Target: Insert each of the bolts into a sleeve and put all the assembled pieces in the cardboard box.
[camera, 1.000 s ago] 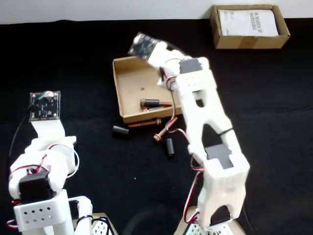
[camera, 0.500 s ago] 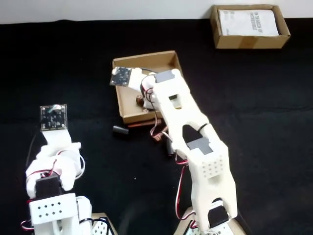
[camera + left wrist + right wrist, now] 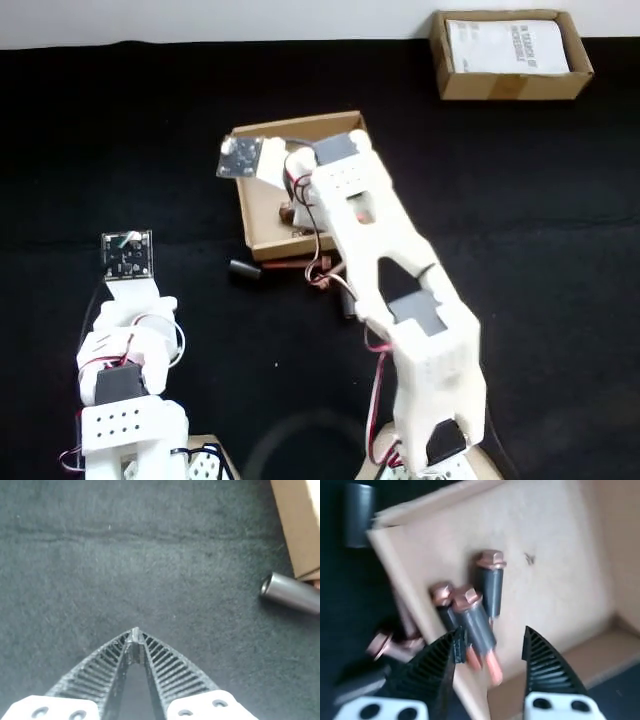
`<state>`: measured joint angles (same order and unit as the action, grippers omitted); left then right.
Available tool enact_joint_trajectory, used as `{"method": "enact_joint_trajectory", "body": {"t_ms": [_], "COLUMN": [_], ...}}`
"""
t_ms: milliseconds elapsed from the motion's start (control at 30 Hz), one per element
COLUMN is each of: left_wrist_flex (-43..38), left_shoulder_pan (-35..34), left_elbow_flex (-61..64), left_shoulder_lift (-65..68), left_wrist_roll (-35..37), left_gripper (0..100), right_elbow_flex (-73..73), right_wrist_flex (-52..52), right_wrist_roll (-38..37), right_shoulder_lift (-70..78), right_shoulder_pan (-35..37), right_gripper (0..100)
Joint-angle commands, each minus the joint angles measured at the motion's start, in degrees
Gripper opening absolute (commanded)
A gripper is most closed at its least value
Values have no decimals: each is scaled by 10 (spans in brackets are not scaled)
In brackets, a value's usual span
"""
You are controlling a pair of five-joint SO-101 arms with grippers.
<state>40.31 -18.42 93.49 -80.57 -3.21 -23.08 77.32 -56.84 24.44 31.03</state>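
Where the right gripper (image 3: 493,632) hangs over the box (image 3: 555,545), its jaws stand wide apart and grip nothing. An assembled piece (image 3: 474,622), a copper bolt in a dark sleeve, lies tilted between them, close to one finger (image 3: 437,662); whether it touches I cannot tell. A second piece (image 3: 491,582) lies just beyond on the box floor, and a third piece (image 3: 442,600) sits by the box wall, partly hidden behind the first. The left gripper (image 3: 134,634) has its jaws closed tip to tip, empty, above the black cloth (image 3: 100,570). A loose sleeve (image 3: 290,593) lies near it, just outside the box corner. A bare bolt (image 3: 290,262) lies along the box's near wall. A second box (image 3: 510,85) stands well apart.
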Motion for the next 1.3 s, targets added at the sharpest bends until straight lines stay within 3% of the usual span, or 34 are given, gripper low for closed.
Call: {"method": "enact_joint_trajectory", "body": {"t_ms": [0,267,533,800,1267], "left_wrist_flex": [-15,-72,-72,-72,-71], "left_shoulder_pan": [12,11,11,10,9], "left_elbow_flex": [-9,-10,-15,-12,-11], "left_shoulder_lift": [22,77,81,77,76], "left_wrist_roll": [-4,-4,-4,-4,-4], "left_gripper": [20,20,20,20,20], "right_elbow_flex": [-11,-5,173,356,512], "right_wrist_flex": [65,237,228,70,-168], "right_wrist_roll": [43,249,505,549,594], "right_shoulder_lift": [-117,-249,-265,-266,-264], "right_shoulder_pan": [5,7,1,6,8], "right_gripper": [156,156,156,156,156]}}
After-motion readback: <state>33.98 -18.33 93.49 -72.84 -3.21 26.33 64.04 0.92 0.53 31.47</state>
